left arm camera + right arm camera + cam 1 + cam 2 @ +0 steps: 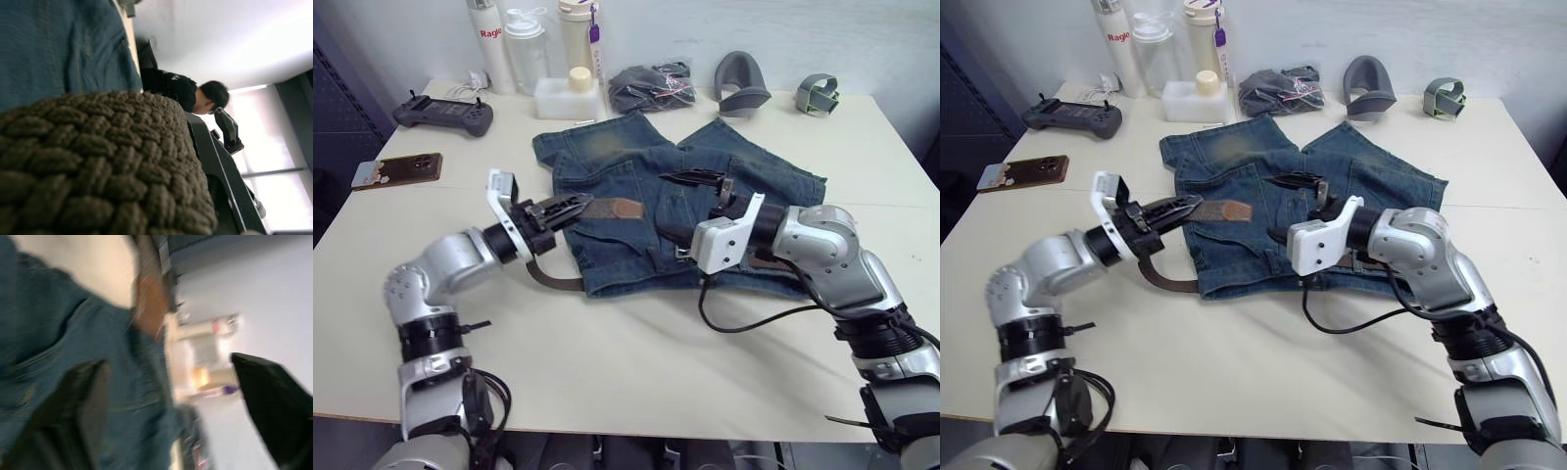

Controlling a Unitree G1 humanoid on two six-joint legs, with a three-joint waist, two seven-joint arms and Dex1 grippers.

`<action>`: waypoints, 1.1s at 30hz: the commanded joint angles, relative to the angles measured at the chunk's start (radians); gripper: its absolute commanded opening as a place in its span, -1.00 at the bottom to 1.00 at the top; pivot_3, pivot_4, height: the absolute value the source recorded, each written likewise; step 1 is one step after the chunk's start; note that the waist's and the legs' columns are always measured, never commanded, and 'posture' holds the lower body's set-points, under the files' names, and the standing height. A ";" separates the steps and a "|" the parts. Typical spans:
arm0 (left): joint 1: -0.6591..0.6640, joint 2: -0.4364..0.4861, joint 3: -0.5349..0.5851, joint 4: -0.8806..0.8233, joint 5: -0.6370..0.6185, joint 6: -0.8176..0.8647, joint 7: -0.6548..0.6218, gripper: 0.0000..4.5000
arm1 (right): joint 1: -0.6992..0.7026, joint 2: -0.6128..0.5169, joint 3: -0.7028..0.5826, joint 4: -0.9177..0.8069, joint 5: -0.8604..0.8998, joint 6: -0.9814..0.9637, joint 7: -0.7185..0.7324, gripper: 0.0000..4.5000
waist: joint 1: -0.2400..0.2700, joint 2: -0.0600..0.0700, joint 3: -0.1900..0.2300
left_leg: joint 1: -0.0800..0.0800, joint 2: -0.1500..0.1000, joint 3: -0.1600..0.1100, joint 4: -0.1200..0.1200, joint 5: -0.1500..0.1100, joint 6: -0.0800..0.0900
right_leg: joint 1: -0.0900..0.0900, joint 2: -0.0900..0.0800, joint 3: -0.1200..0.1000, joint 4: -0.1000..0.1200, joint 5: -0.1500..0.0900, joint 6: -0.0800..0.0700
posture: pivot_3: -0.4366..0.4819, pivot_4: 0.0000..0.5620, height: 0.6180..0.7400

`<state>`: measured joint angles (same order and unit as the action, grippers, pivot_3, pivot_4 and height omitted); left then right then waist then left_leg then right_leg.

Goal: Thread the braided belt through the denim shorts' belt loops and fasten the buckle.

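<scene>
The denim shorts (pixel 675 211) lie flat in the middle of the pale surface (pixel 636 362), waistband toward the robot and legs pointing away. The braided belt (pixel 612 208) runs from the left end effector (pixel 570 206) across the left side of the shorts: its tan leather tip is held up above the denim, and a dark loop of strap (pixel 551 279) curls down off the edge of the shorts onto the surface. The left end effector's fingers are pressed together on the belt just behind the tan tip; the left wrist view shows the brown weave right against the camera. The right end effector (pixel 697 180) hovers over the middle of the shorts, its two black fingers spread apart with nothing between them. A small silvery piece at the waistband beneath the right wrist may be the buckle (pixel 683 252), though it is too small to be sure. At the far edge stand bottles (pixel 529 44), with a dark bundled cloth (pixel 651 86) near them. A black controller (pixel 443 116) and a phone (pixel 397 169) lie toward the left edge.
</scene>
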<state>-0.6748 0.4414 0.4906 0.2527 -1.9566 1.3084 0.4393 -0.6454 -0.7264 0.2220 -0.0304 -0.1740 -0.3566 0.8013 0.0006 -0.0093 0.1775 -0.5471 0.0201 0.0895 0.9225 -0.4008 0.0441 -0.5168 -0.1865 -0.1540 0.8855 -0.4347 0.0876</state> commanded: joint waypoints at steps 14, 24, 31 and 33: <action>0.093 0.169 -0.048 -0.020 -0.016 0.002 -0.082 -1.00 | -0.030 0.079 0.094 0.012 0.226 0.470 0.319 0.97 | -0.002 0.000 0.000 | 0.001 0.001 0.000 -0.001 -0.001 -0.001 | 0.000 0.000 0.000 -0.001 0.000 -0.001 | -0.05 -0.47 -0.51; 0.119 0.190 -0.066 -0.047 -0.016 -0.041 -0.092 -1.00 | -0.086 0.203 0.151 0.157 0.105 0.437 0.198 -0.66 | -0.003 0.000 0.000 | 0.001 0.000 0.000 -0.001 -0.001 -0.002 | 0.000 -0.001 0.000 -0.002 0.000 0.000 | -0.05 -0.47 -0.51; 0.040 0.262 -0.094 0.023 0.155 -0.107 -0.151 -1.00 | -0.207 0.384 0.124 0.417 0.053 0.376 -0.041 -0.97 | -0.018 0.000 0.000 | 0.001 0.001 0.000 -0.002 -0.001 -0.004 | -0.001 0.000 0.000 0.000 -0.001 -0.001 | -0.05 -0.47 -0.51; -0.002 0.285 -0.112 0.060 0.245 -0.128 -0.206 -1.00 | -0.240 0.425 0.126 0.501 0.035 0.331 -0.093 -0.97 | -0.023 0.000 0.000 | 0.000 0.001 0.000 -0.002 -0.001 -0.004 | -0.001 0.000 0.000 0.000 -0.001 -0.001 | -0.05 -0.47 -0.51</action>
<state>-0.6380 0.6961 0.3788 0.2980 -1.7821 1.2094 0.2913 -0.8542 -0.3208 0.3759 0.4193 -0.1223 0.0202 0.7700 -0.0227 -0.0093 0.1774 -0.5469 0.0202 0.0897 0.9212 -0.4015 0.0401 -0.5191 -0.1864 -0.1541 0.8877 -0.4353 0.0863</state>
